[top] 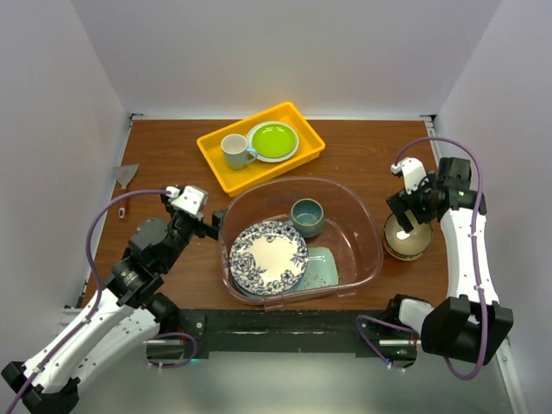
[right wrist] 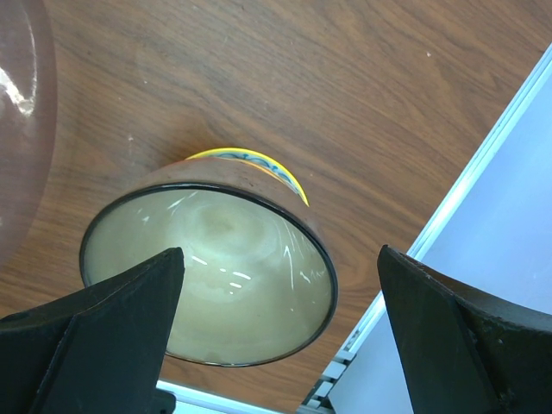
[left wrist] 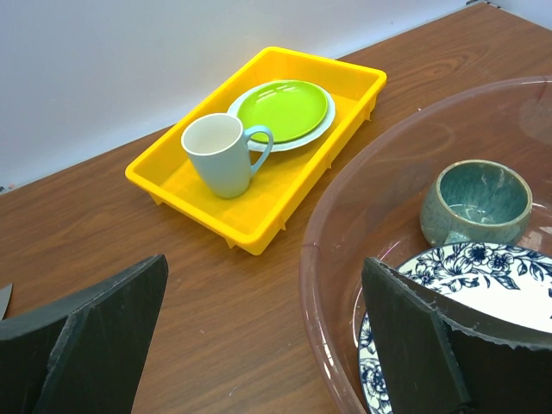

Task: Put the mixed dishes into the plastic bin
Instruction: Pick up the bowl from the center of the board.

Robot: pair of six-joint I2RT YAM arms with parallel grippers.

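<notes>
Three dishes in the bin (top: pixel 345 197), bowls still out.
The plate (top: pixel 268 257), mug (top: pixel 307 216) and mint tray (top: pixel 323 267) lie inside the bin. The tan bowl (right wrist: pixel 216 285) sits on the counter (top: pixel 172 164) just right of it, seemingly nested in a patterned bowl (right wrist: pixel 259 164). We hover the right gripper (top: pixel 407 212), spread wide, over that bowl; the left gripper (left wrist: pixel 265 263), also spread, is at the bin's left rim.

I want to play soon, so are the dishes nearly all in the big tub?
Not yet. Done: blue-floral plate, teal mug and mint-green tray sit in the plastic bin. In hand: nothing; the open right tool hangs over the tan bowl. Still out: that bowl and the patterned one under it, on the table, and a mug and two plates in the yellow tray.
</notes>
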